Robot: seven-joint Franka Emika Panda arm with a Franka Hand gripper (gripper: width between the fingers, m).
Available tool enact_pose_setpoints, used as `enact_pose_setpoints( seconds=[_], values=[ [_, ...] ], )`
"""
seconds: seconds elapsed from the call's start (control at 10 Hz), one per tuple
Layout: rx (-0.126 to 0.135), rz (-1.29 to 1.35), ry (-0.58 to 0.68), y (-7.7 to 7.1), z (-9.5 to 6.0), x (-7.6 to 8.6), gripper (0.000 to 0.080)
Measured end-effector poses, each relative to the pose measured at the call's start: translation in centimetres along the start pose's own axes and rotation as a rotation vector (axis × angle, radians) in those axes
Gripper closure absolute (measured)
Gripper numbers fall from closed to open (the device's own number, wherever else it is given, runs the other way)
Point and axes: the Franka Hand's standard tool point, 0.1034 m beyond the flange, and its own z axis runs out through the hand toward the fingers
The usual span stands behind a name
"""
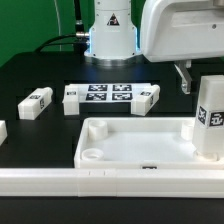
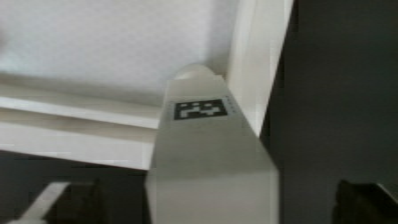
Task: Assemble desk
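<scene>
Black counter (image 1: 40, 70); claw (image 2: 210, 203) wide, straddling upright white leg (image 1: 210, 115) at tabletop (image 1: 140, 142) corner, gap showing either side.

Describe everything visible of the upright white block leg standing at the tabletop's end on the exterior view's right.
The white plastic-looking block leg stands upright, tall and rectangular, with black-white square tags on two adjacent faces. Its foot sits inside the raised rim of the white tray-like tabletop, at that right-hand end. The gripper straddles its upper end, jaws apart; the wrist view shows gaps on both sides, so no contact is visible.
</scene>
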Motion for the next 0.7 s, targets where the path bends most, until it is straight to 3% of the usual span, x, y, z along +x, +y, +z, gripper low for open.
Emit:
enact_pose_setpoints(
  seconds=[0.1, 0.2, 0.3, 0.7],
  values=[
    [0.002, 0.008, 0.0, -0.06, 0.02, -0.02, 0.0288],
    [0.002, 0.008, -0.001, -0.06, 0.03, -0.03, 0.0428],
    [0.001, 0.008, -0.001, -0.01, 0.03, -0.03, 0.051],
    [0.001, 0.033, 0.0, 0.0, 0.02, -0.02, 0.051]
  ],
)
